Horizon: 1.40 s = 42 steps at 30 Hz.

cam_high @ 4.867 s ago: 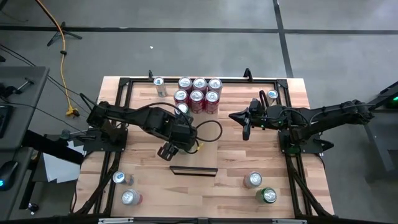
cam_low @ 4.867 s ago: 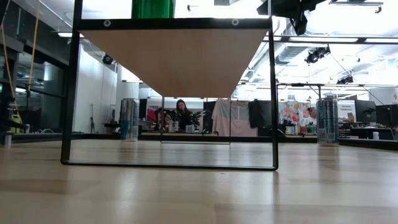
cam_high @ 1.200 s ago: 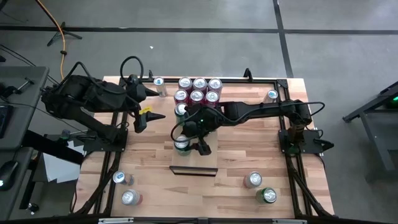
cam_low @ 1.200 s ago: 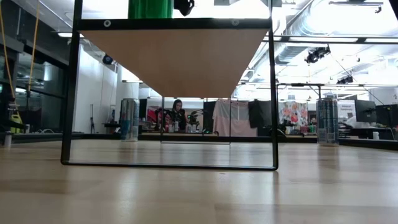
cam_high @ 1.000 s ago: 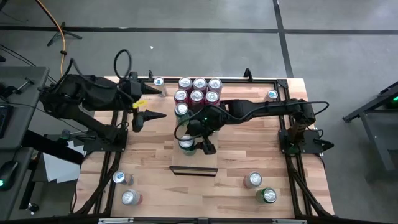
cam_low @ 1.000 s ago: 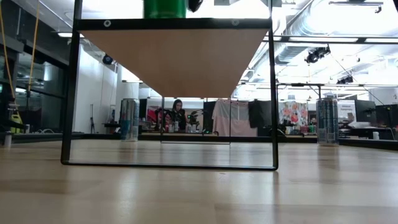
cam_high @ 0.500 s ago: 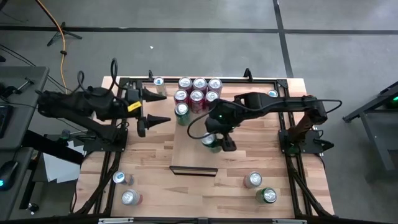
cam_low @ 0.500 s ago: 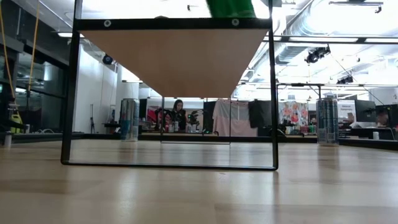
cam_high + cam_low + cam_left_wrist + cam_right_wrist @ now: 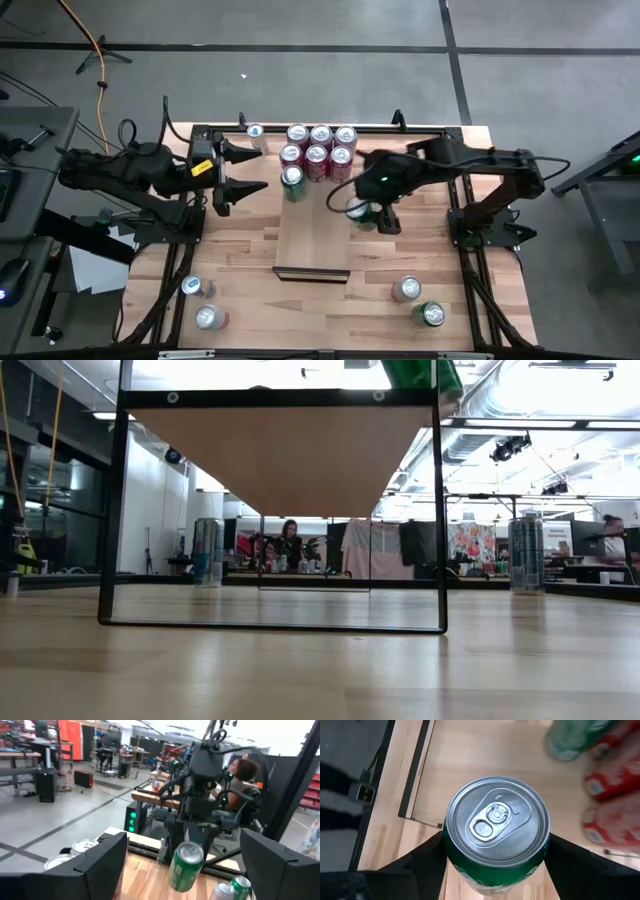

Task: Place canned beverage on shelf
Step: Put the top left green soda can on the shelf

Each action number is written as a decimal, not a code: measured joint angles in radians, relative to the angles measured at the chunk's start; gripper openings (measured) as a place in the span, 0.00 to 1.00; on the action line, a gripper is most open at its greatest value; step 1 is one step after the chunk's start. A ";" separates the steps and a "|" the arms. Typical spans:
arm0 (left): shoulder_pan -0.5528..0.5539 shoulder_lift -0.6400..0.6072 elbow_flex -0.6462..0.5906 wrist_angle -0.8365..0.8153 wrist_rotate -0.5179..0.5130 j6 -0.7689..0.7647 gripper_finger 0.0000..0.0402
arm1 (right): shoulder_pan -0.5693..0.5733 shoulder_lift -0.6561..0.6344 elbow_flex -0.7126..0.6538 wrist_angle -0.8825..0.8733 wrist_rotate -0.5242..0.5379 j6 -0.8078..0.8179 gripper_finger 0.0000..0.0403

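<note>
Gripping a green aluminium can [image 9: 496, 832], the right hand [image 9: 373, 215] hovers just off the pale wooden shelf board's [image 9: 312, 235] right edge; left hand [image 9: 240, 170] spread apart.

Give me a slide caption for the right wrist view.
Right claw grips a green can from both sides, above the shelf, with red cans blurred nearby.

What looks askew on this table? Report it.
The green aluminium beverage can shut in the right gripper leans sideways at the right end of the pale wooden shelf, not standing on it. The red cans behind it stand upright. The left gripper waits open at the table's left.
</note>
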 joint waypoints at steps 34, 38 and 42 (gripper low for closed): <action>0.046 -0.007 0.000 -0.004 -0.039 0.002 0.79 | 0.110 -0.121 -0.439 0.653 0.719 0.565 0.69; 0.046 -0.007 0.000 -0.007 -0.039 0.002 0.79 | 0.096 -0.026 -0.337 0.568 0.731 0.608 0.69; 0.046 -0.007 0.000 -0.008 -0.038 0.002 0.79 | 0.096 0.061 -0.265 0.499 0.725 0.618 0.69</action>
